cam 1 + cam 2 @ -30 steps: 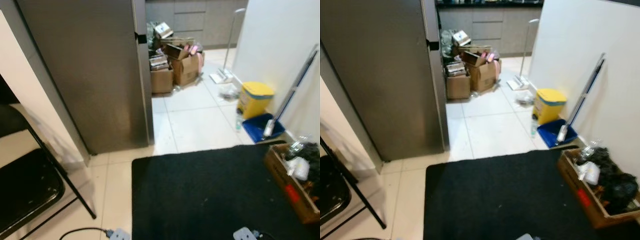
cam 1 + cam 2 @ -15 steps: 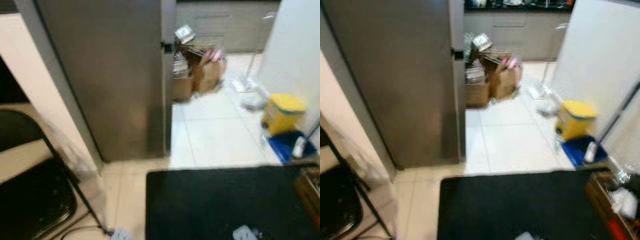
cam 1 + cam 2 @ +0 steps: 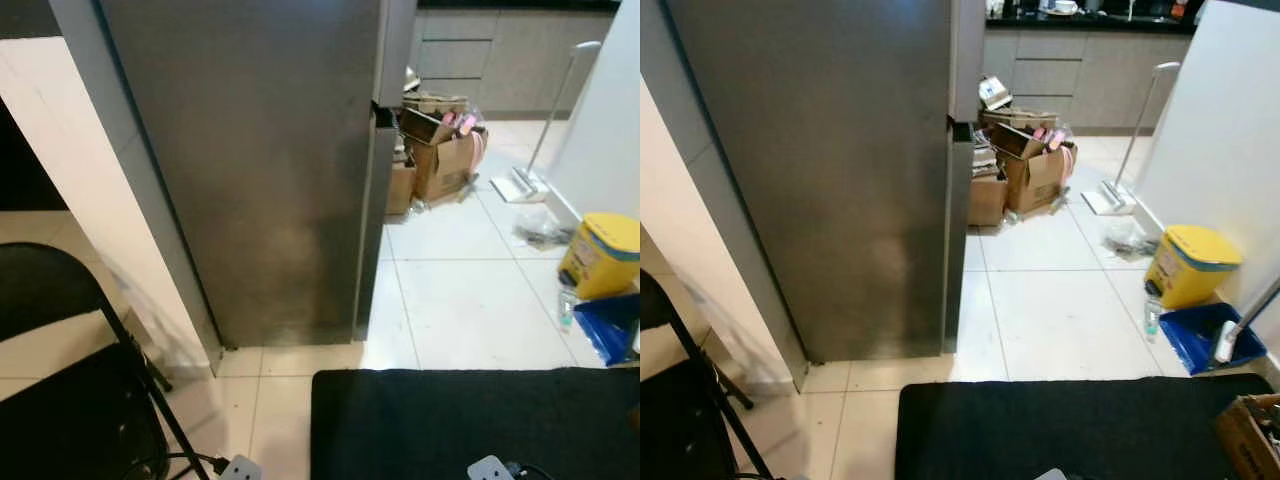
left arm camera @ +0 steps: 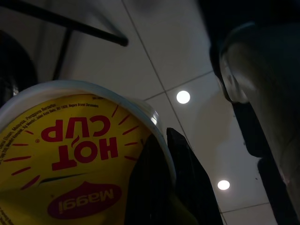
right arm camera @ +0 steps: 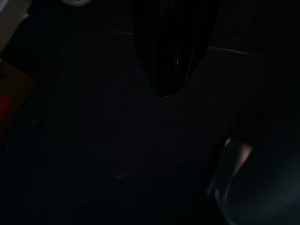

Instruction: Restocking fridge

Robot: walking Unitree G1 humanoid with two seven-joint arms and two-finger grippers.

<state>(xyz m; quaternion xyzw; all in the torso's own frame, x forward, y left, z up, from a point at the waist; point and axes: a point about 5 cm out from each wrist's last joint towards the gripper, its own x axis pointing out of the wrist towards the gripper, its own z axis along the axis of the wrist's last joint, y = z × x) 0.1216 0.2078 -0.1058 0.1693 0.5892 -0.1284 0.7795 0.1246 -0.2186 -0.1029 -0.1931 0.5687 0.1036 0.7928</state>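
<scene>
Looks like carry/approach step. Left hand (image 4: 161,187) clamped on yellow Maggi Hot Cup noodle tub (image 4: 70,159), hanging low over tiled floor (image 3: 470,300). Right hand (image 5: 164,70) in dark, can't tell grip. Tall grey steel fridge (image 3: 250,170) at 11 o'clock, side-on. Next: probably walk round toward 1 o'clock, face door, open it.

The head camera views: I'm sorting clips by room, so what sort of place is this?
Most likely a home kitchen: a tall steel fridge, grey drawer cabinets under a dark counter, and a tiled floor with cardboard boxes and a yellow bin.
</scene>
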